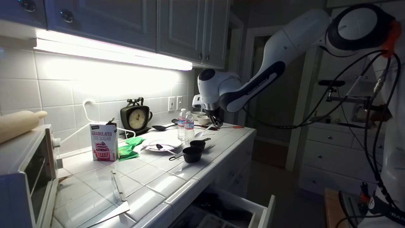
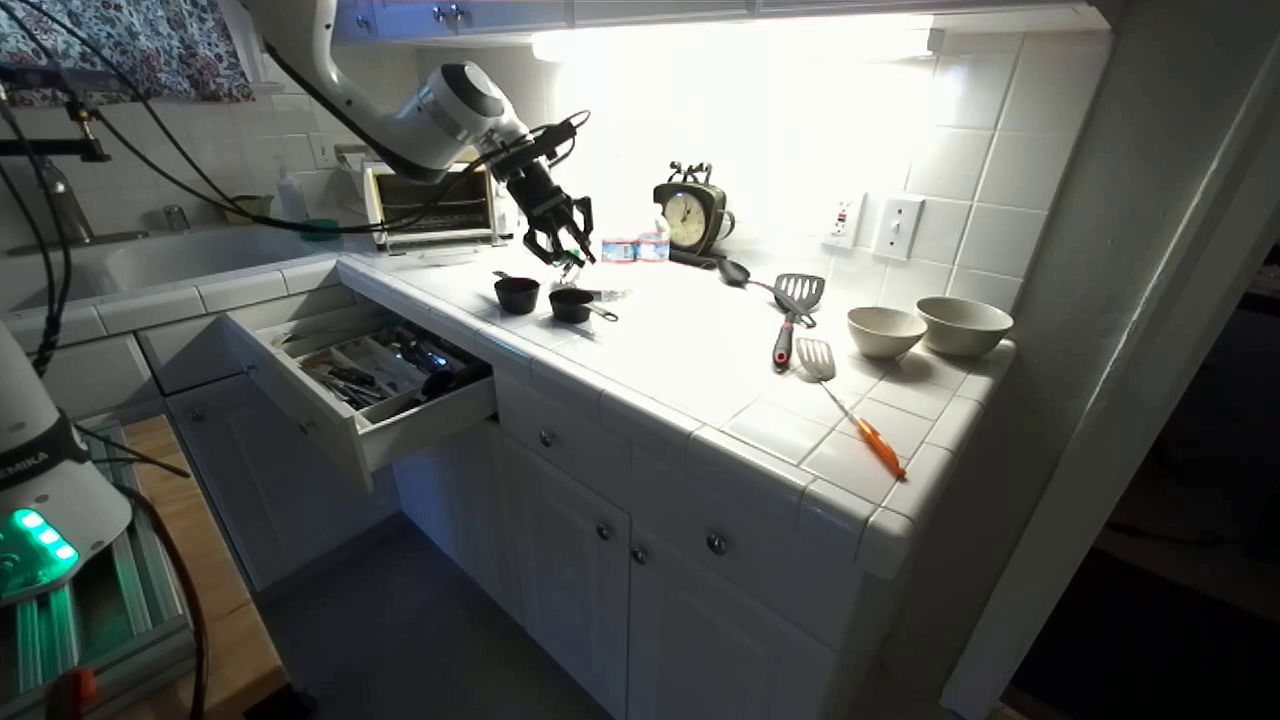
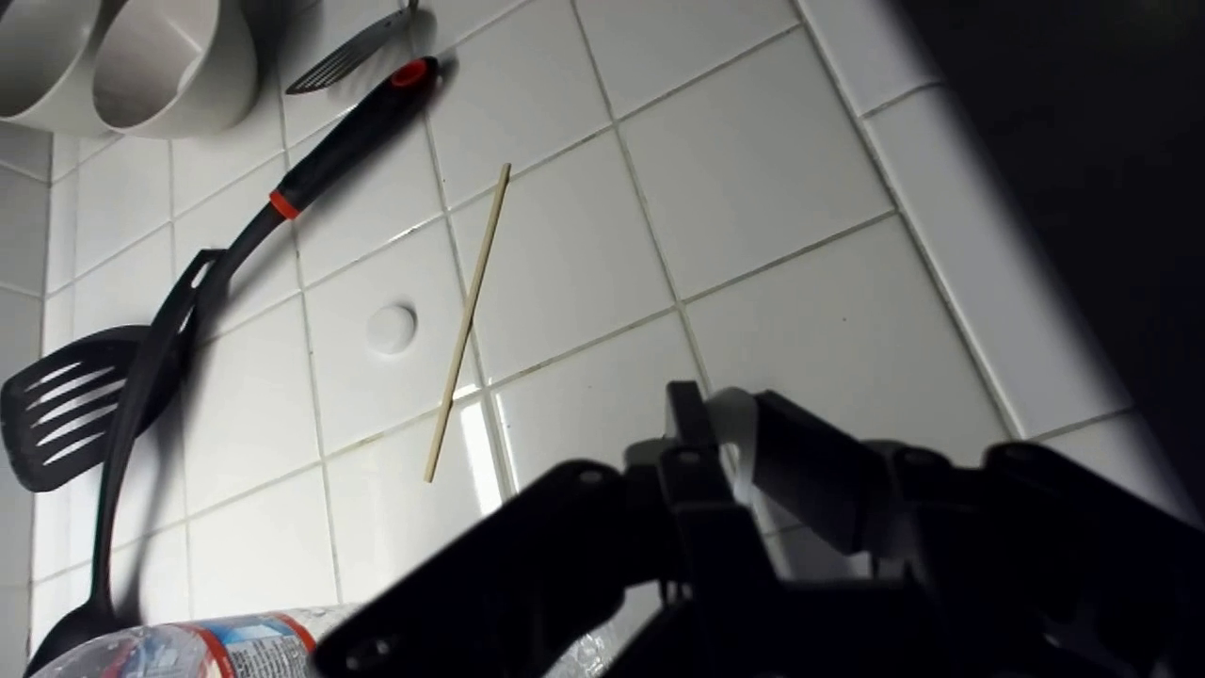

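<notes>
My gripper [image 1: 217, 122] hangs low over the white tiled counter, its jaws shut on the pale handle end of a white spoon [image 1: 199, 135]. In the wrist view the handle end [image 3: 744, 424] sits between the fingertips. The spoon slants down from the jaws; whether its bowl touches the counter I cannot tell. Two water bottles [image 1: 189, 128] stand close by in an exterior view. Black measuring cups [image 2: 517, 295] lie below the gripper [image 2: 566, 258] in an exterior view. A thin wooden stick [image 3: 471, 315] and a white disc [image 3: 391, 330] rest on the tiles.
Black utensils [image 3: 358, 141] cross near two bowls [image 2: 886, 332]. An orange-handled spatula [image 2: 880, 447] lies by the counter's end. Below the counter edge a drawer [image 2: 430, 425] stands pulled out. A clock [image 1: 136, 117], sugar box [image 1: 104, 142], plates [image 1: 163, 142] and toaster oven [image 1: 31, 177] line the counter.
</notes>
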`<state>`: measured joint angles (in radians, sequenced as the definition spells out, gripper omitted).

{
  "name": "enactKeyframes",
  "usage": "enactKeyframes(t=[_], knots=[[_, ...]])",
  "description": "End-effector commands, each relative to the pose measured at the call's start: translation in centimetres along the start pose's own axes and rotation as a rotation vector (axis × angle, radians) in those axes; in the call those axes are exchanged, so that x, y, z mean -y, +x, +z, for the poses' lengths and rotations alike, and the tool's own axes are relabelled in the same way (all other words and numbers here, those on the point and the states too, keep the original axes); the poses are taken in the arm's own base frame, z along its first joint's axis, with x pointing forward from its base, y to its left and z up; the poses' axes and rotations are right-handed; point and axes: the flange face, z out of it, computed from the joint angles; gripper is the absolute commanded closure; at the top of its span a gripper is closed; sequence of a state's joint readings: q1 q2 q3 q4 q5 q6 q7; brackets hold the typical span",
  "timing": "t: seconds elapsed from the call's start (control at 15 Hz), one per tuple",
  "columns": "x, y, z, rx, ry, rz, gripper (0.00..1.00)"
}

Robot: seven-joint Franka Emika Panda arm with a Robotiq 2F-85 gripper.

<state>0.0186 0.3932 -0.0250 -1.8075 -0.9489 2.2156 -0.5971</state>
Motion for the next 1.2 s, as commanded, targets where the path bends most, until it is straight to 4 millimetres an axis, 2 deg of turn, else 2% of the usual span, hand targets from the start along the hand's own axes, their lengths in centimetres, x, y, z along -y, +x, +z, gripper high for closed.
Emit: enactKeyframes(t=[0.0, 1.13], knots=[[-0.2, 0.9, -0.4, 0.032, -0.065, -0.006, 0.96], [0.9, 1.9, -1.4, 0.121, -0.257, -0.126, 0.96]])
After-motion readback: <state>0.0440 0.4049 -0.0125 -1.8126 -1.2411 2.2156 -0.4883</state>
